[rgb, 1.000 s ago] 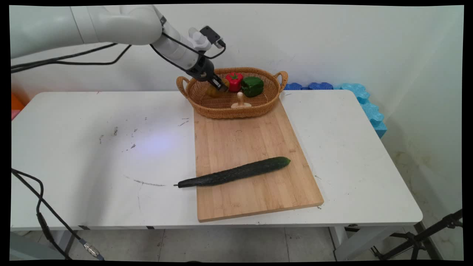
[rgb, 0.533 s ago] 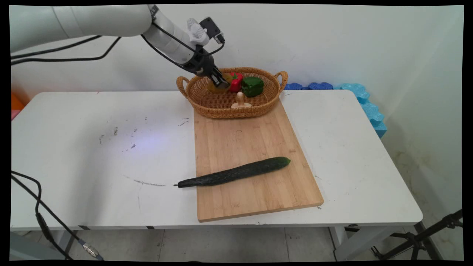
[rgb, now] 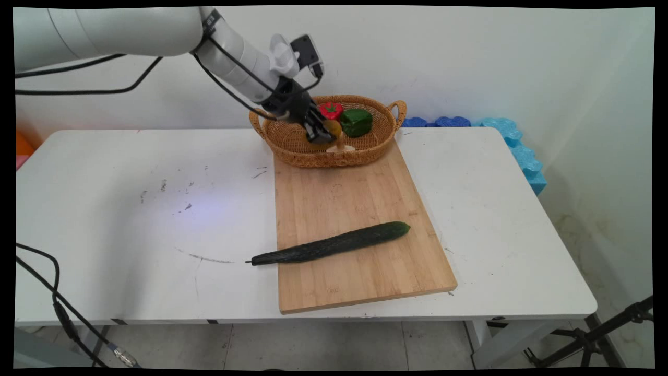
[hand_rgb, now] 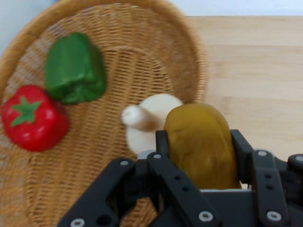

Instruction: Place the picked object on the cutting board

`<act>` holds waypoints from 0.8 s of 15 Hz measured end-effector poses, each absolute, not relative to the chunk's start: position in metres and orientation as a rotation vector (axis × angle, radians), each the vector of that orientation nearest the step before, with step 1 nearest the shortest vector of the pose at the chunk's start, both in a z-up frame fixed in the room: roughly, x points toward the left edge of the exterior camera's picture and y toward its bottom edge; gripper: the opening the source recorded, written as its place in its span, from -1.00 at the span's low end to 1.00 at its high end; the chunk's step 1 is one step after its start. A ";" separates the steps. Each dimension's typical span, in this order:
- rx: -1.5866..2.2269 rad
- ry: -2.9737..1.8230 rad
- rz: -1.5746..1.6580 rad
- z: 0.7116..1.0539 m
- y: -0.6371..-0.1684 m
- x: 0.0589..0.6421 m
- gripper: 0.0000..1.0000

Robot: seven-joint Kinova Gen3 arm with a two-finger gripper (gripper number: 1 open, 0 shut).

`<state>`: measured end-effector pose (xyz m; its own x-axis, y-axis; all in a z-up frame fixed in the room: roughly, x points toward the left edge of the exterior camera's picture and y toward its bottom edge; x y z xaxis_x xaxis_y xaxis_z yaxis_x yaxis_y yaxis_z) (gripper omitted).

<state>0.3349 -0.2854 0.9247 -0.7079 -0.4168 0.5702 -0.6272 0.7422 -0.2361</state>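
My gripper (rgb: 323, 133) (hand_rgb: 201, 142) is shut on a yellow-brown potato (rgb: 332, 127) (hand_rgb: 202, 144) and holds it above the wicker basket (rgb: 292, 151) (hand_rgb: 113, 28). Just under and beside the potato lies a pale mushroom (rgb: 340, 144) (hand_rgb: 149, 120) on the basket floor. A red pepper (rgb: 331, 110) (hand_rgb: 33, 118) and a green pepper (rgb: 357, 121) (hand_rgb: 75, 68) sit at the basket's far side.
A wooden cutting board (rgb: 344, 198) (hand_rgb: 255, 75) lies in front of the basket. A long dark cucumber (rgb: 334, 244) rests across its near part, its tip over the left edge. Blue foam blocks (rgb: 501, 138) line the table's far right.
The gripper lifted the potato from the basket's left side and carried it right and nearer, over the mushroom. The peppers, mushroom and cucumber stayed put.
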 end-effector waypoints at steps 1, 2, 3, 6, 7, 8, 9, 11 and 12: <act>0.768 -2.457 0.558 0.922 -0.281 0.330 -1.00; 0.753 -2.461 0.543 0.918 -0.278 0.326 -1.00; 0.746 -2.464 0.533 0.915 -0.276 0.323 -1.00; 0.744 -2.467 0.488 0.898 -0.271 0.310 -1.00; 0.750 -2.466 0.476 0.892 -0.271 0.307 -1.00; 0.759 -2.466 0.464 0.885 -0.271 0.303 -1.00; 0.767 -2.465 0.456 0.877 -0.272 0.299 -1.00; 0.782 -2.463 0.443 0.863 -0.274 0.292 -1.00; 0.790 -2.462 0.436 0.856 -0.276 0.288 -1.00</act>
<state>0.2885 -0.2760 0.8556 -0.6985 -0.4458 0.5597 -0.6108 0.7790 -0.1418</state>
